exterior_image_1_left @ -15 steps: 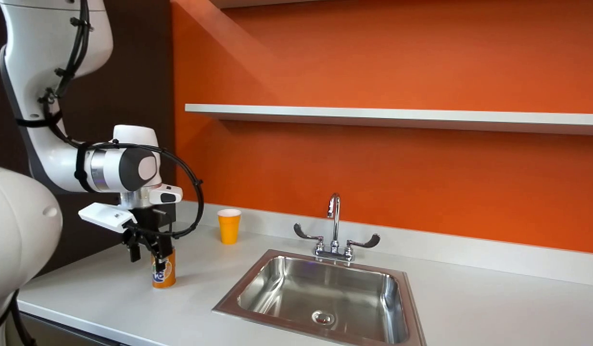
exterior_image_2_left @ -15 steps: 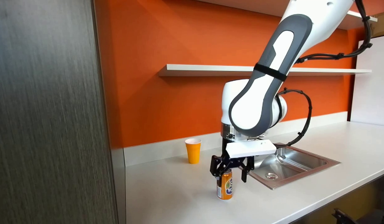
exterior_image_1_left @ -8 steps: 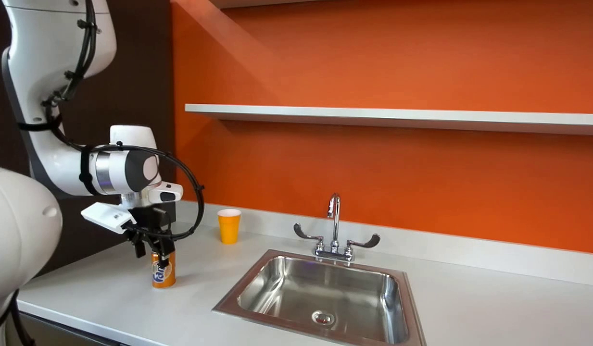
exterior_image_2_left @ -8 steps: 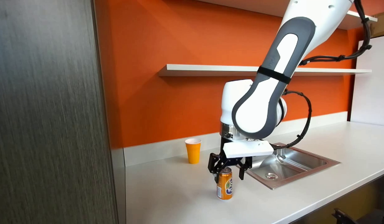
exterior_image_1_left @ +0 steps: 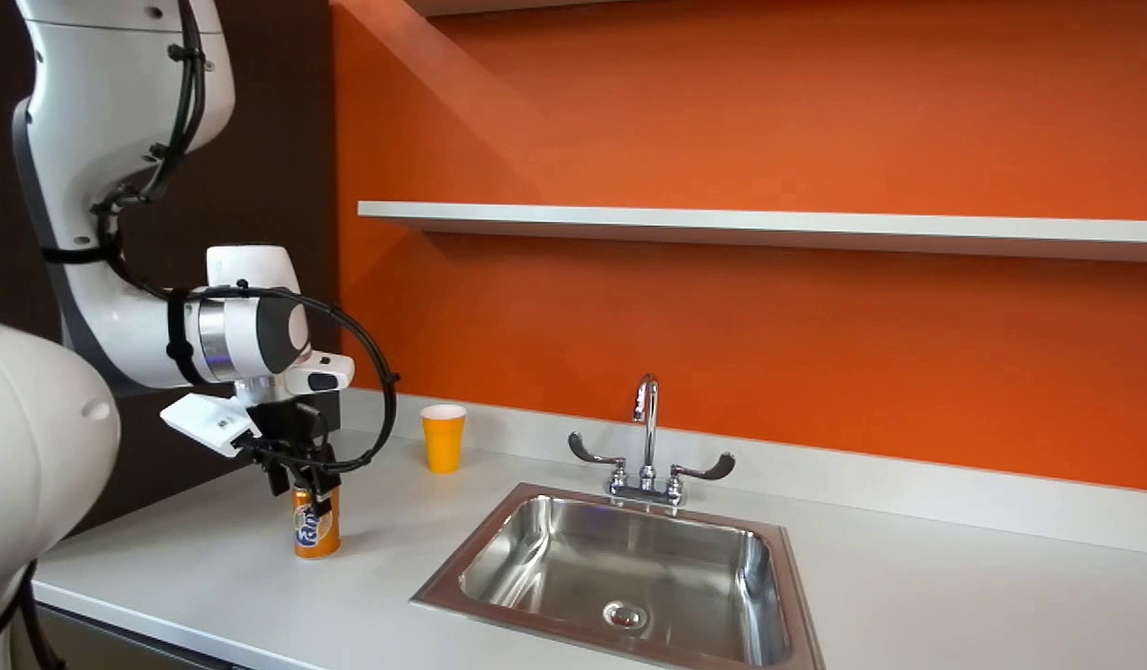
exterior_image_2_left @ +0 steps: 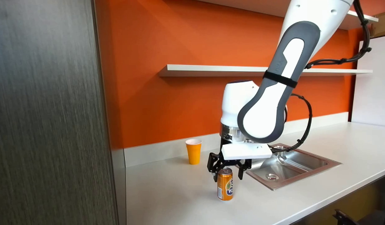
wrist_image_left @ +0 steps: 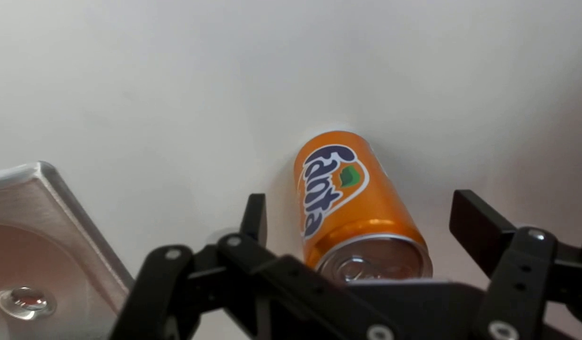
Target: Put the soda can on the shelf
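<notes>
The soda can, orange with a silver top, stands upright on the counter; it also shows in an exterior view and in the wrist view. My gripper is open and points down at the can's upper part. In the wrist view the jaws stand wide, one on each side of the can, with a gap on both sides. The can's top edge is partly hidden by the gripper's body there. The shelf is a long pale board on the orange wall, and the arm hides part of it in an exterior view.
A yellow-orange cup stands behind the can near the backsplash. A steel sink with a faucet is set in the grey-white counter. A dark panel stands at the counter's end.
My gripper has shifted slightly to the left in an exterior view, so the finger that overlapped the can now stands beside it. The can has not moved.
</notes>
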